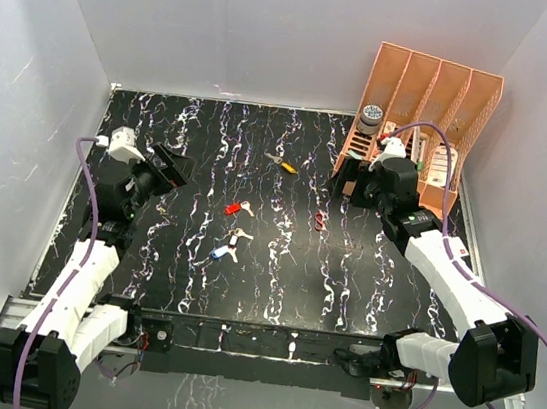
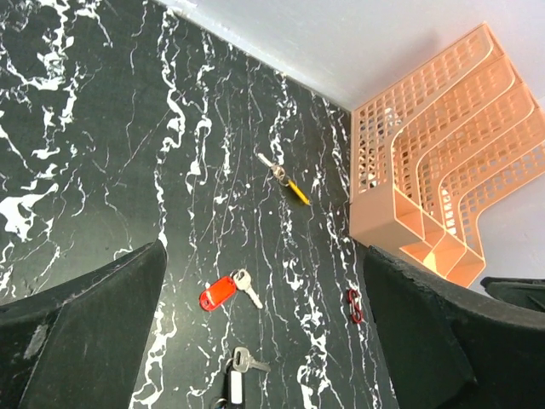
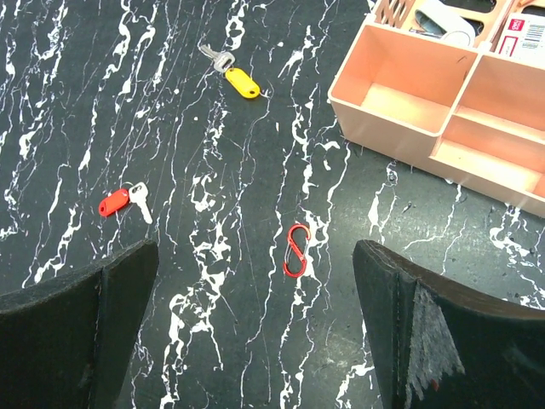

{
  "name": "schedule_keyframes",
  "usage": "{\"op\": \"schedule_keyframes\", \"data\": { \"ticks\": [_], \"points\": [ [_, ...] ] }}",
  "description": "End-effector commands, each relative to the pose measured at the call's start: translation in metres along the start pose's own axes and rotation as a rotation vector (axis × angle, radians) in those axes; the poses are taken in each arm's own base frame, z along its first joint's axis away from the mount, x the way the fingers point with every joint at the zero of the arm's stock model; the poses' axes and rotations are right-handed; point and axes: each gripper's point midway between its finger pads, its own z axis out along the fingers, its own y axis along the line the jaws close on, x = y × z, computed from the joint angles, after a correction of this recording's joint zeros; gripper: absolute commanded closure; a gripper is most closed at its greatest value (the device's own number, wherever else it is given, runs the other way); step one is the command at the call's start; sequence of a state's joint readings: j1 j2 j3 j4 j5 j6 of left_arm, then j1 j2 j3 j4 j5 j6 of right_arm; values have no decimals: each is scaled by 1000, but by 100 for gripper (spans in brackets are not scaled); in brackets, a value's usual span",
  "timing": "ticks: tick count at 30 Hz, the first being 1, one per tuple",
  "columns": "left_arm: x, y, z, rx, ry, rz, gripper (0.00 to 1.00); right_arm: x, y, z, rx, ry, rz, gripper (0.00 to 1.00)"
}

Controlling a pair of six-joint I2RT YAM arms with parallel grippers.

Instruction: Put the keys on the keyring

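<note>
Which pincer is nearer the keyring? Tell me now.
Right. The right pincer hangs close by the keyring, just right of it; the left pincer is far to its left, beyond the red key.

White arms [image 1: 446, 273], black joints [image 1: 496, 367], purple cables [image 1: 435, 127]

The top view looks down from behind over the whole worktop [image 1: 274, 275]. Both wrist views, closer and slanted, share the keyring [image 3: 294, 250].
</note>
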State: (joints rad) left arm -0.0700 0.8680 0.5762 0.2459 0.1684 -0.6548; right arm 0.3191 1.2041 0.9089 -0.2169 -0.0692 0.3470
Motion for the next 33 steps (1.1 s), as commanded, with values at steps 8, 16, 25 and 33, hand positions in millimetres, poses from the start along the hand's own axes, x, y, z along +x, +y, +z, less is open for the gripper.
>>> {"op": "schedule_keyframes", "data": {
  "ticks": [8, 16, 25, 33],
  "points": [
    [-7, -11, -2, 23, 10, 19, 1, 5, 1, 19, 60, 76, -47, 2],
    [-10, -11, -4, 17, 3, 22, 1, 59, -6, 51, 143, 253, -63, 8],
    [-9, -10, -3, 11, 5, 29, 1, 95, -9, 75, 193, 331, -54, 23],
    [-9, -7, -4, 1, 4, 37, 1, 118, -13, 92, 251, 366, -63, 30]
  ]
}}
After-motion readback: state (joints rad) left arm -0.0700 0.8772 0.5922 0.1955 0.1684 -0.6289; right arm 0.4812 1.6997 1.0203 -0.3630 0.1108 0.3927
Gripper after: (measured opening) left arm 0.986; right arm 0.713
